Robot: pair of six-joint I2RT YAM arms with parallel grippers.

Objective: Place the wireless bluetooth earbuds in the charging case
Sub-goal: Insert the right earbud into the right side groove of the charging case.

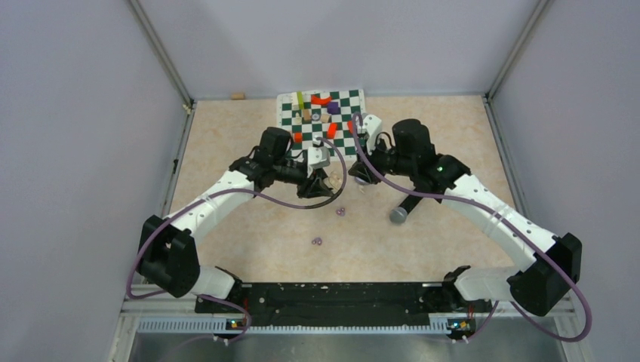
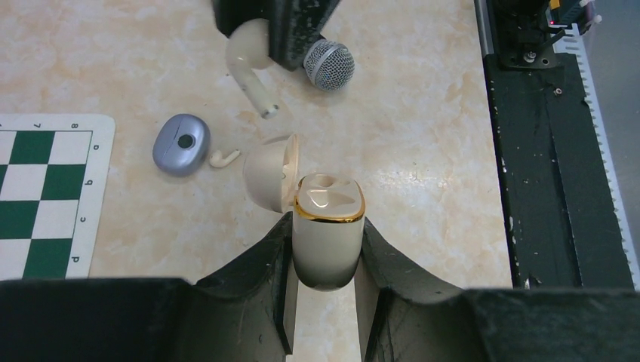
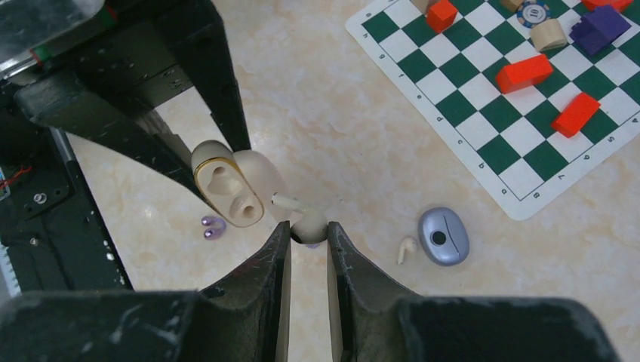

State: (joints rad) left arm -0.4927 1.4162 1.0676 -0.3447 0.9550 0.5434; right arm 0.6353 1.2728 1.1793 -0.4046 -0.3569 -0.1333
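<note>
My left gripper is shut on a cream charging case with a gold rim. Its lid hangs open and both wells are empty. The case also shows in the right wrist view. My right gripper is shut on a cream earbud, held just beside the case opening with its stem towards the case. A second cream earbud lies on the table. Tiny purple rounded pieces lie on the table below the case, and another pair lies nearer the arm bases.
A bluish-grey closed case lies beside the loose cream earbud. A black microphone lies under the right arm. A green chessboard mat with red, purple and tan pieces is at the back. The black base rail runs along the near edge.
</note>
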